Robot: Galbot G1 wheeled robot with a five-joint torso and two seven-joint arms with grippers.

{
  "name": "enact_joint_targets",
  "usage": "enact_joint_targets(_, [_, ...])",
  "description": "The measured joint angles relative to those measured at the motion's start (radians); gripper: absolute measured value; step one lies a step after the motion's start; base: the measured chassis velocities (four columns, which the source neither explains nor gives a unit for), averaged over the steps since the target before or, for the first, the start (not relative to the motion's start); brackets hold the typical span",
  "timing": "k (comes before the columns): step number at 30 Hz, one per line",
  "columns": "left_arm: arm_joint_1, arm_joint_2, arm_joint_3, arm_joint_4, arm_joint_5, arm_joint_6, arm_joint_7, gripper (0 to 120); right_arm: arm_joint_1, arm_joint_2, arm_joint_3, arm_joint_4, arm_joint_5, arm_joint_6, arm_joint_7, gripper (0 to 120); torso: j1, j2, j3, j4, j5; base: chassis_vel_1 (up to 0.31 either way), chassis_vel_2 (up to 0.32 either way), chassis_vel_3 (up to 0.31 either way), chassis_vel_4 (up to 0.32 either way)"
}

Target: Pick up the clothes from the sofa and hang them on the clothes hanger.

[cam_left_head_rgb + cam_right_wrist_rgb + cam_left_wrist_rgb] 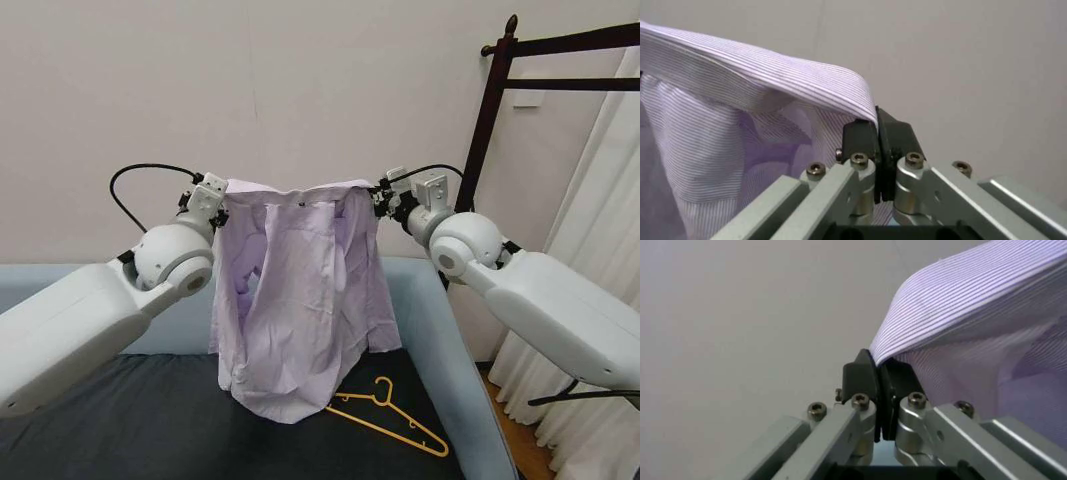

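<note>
From the head view, both arms are holding the lilac shirt (300,300) up between them above the sofa (440,310). The left gripper (213,203) is pinching one top corner and the right gripper (384,198) the other. The hem seems to be brushing the seat beside a yellow hanger (395,415). In the left wrist view, the black pads (860,377) are clamping a striped fold. In the right wrist view, the pads (860,140) are likewise clenching the cloth.

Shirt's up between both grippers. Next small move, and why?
Probably swing both arms right toward the dark rack. The left gripper and right gripper are each shut on a shoulder of the shirt, which hangs spread above the sofa; the rack's bars stand high at the robot's right.
</note>
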Motion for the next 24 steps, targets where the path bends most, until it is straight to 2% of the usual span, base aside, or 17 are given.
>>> enact_joint_targets(3, [0.090, 0.110, -0.124, -0.140, -0.049, 0.000, -0.020, 0, -0.040, -0.054, 0.043, 0.127, 0.047, -0.025, 0.017, 0, 0.000, 0.000, 0.000, 0.0005, -0.0003, 0.000, 0.000, 0.000, 0.000])
enact_joint_targets(4, [0.090, 0.110, -0.124, -0.140, -0.049, 0.000, -0.020, 0, -0.040, -0.054, 0.043, 0.127, 0.047, -0.025, 0.017, 0, 0.000, 0.000, 0.000, 0.0005, -0.0003, 0.000, 0.000, 0.000, 0.000])
enact_joint_targets(5, [0.139, 0.163, -0.201, -0.215, -0.072, -0.002, -0.026, 0, -0.056, -0.073, 0.061, 0.169, 0.065, -0.038, 0.024, 0, 0.000, 0.000, 0.000, 0.0005, 0.0002, 0.000, 0.000, 0.000, 0.000])
enact_joint_targets(7, [0.227, 0.234, -0.307, -0.296, -0.095, -0.004, -0.026, 0, -0.065, -0.083, 0.075, 0.204, 0.092, -0.051, 0.038, 0, 0.000, 0.000, 0.000, -0.0007, 0.0003, 0.000, 0.000, 0.000, 0.000])
enact_joint_targets(8, [0.227, 0.234, -0.307, -0.296, -0.095, -0.004, -0.026, 0, -0.065, -0.083, 0.075, 0.204, 0.092, -0.051, 0.038, 0, 0.000, 0.000, 0.000, -0.0007, 0.0003, 0.000, 0.000, 0.000, 0.000])
enact_joint_targets(9, [0.297, 0.291, -0.374, -0.343, -0.115, -0.007, -0.024, 0, -0.067, -0.083, 0.081, 0.221, 0.107, -0.060, 0.044, 0, 0.000, 0.000, 0.000, 0.0002, 0.0000, 0.000, 0.000, 0.000, 0.000])
enact_joint_targets(11, [0.381, 0.383, -0.446, -0.406, -0.153, -0.025, -0.018, 0, -0.070, -0.089, 0.092, 0.243, 0.126, -0.067, 0.051, 0, 0.000, 0.000, 0.000, 0.0011, 0.0002, 0.000, 0.000, 0.000, 0.000])
enact_joint_targets(14, [0.398, 0.420, -0.465, -0.439, -0.178, -0.029, -0.018, 0, -0.072, -0.097, 0.099, 0.262, 0.141, -0.076, 0.064, 0, 0.000, 0.000, 0.000, 0.0011, 0.0003, 0.000, 0.000, 0.000, 0.000])
enact_joint_targets(17, [0.397, 0.427, -0.465, -0.448, -0.170, -0.030, -0.016, 0, -0.075, -0.102, 0.100, 0.280, 0.144, -0.082, 0.068, 0, 0.000, 0.000, 0.000, -0.0001, 0.0002, 0.000, 0.000, 0.000, 0.000])
enact_joint_targets(20, [0.399, 0.415, -0.454, -0.442, -0.162, -0.030, -0.013, 0, -0.076, -0.102, 0.097, 0.285, 0.147, -0.088, 0.070, 0, 0.000, 0.000, 0.000, -0.0002, 0.0004, 0.000, 0.000, 0.000, 0.000])
enact_joint_targets(24, [0.416, 0.341, -0.404, -0.379, -0.130, -0.030, -0.015, 0, -0.092, -0.089, 0.095, 0.288, 0.183, -0.106, 0.088, 0, 0.000, 0.000, 0.000, 0.0007, 0.0002, 0.000, 0.000, 0.000, 0.000])
